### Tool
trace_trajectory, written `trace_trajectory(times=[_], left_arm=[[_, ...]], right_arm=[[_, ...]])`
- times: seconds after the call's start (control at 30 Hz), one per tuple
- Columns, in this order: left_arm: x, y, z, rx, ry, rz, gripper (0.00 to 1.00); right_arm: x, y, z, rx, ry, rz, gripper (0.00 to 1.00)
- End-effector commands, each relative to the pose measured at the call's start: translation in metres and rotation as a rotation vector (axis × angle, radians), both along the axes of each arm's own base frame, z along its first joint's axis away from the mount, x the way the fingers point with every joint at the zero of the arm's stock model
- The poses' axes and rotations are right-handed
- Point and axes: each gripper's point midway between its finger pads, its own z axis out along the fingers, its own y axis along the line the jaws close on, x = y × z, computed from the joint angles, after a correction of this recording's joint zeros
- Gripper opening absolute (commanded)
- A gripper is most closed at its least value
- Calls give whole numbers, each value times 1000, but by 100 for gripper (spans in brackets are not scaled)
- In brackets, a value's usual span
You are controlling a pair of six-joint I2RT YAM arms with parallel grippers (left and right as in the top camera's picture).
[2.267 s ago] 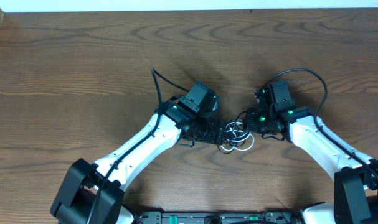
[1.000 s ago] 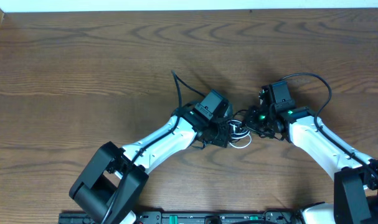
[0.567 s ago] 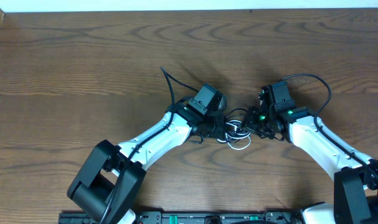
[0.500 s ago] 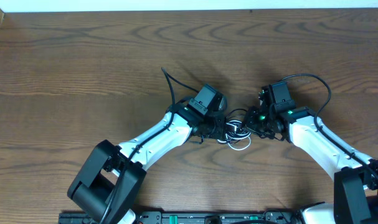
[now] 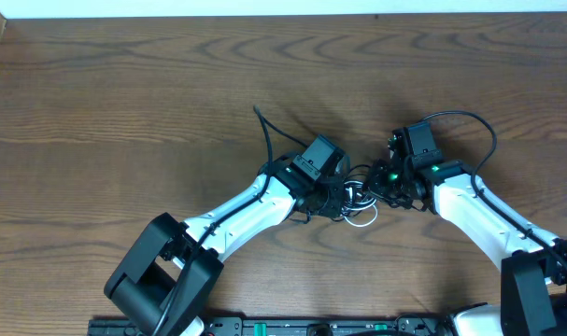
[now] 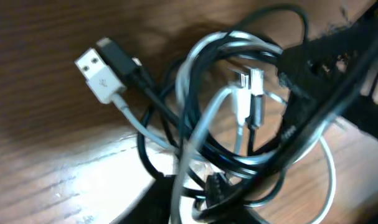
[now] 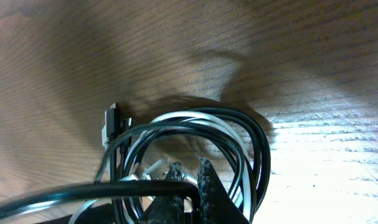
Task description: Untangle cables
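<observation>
**Both grippers meet at the tangled cables**

Overhead: the cables (image 5: 360, 200) lie bundled on the table (image 5: 124, 112), just toward 4 o'clock from centre. The left gripper (image 5: 335, 196) meets the bundle from 9 o'clock and the right gripper (image 5: 380, 183) from 2 o'clock. A white loop sticks out at 6 o'clock.

Left wrist: the black cable (image 6: 151, 93) and white cable (image 6: 132, 121) wind through each other in loops. Their plugs lie side by side at 10 o'clock, the white USB plug (image 6: 95, 74) lower. This gripper's jaws are nearly closed; whether they are moving, I cannot tell.

Right wrist: both cords arch toward 12 o'clock over the fingertips (image 7: 205, 177). The jaws stand close together at 6 o'clock, nipping strands of the bundle. A small dark plug (image 7: 112, 124) sits at 9 o'clock.
</observation>
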Motion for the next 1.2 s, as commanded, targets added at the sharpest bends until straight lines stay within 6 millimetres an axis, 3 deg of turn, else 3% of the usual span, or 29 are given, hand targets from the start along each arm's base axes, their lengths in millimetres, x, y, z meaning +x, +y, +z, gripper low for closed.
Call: trace_trajectory(times=[0.0,0.07,0.2,0.27,0.6,0.73,0.9,0.97,1.07,1.17], left_arm=[[3,8,-5,43,-21,15,8],[5,10,-4,42,-22,21,8],[8,13,2,33,-33,30,8],[9,14,9,22,-48,26,8],[13,8,54,-70,-141,7,7],[5,-5,66,-159,-116,-35,7],[3,-9,69,-183,-111,-47,8],[5,-7,69,-176,-116,-39,7],[13,0,66,-134,-145,-10,8],[20,10,62,-80,-178,22,7]], right_arm=[[-2,6,1,14,19,4,1],[-4,5,0,9,29,6,8],[-4,4,-1,-5,6,52,46],[-4,4,0,-13,-11,86,53],[-22,40,19,151,-151,478,58],[-22,41,20,158,-165,502,58],[-24,42,21,169,-159,506,49],[-30,51,27,227,-186,570,56],[-37,60,37,298,-244,671,81],[-35,60,38,296,-267,685,85]])
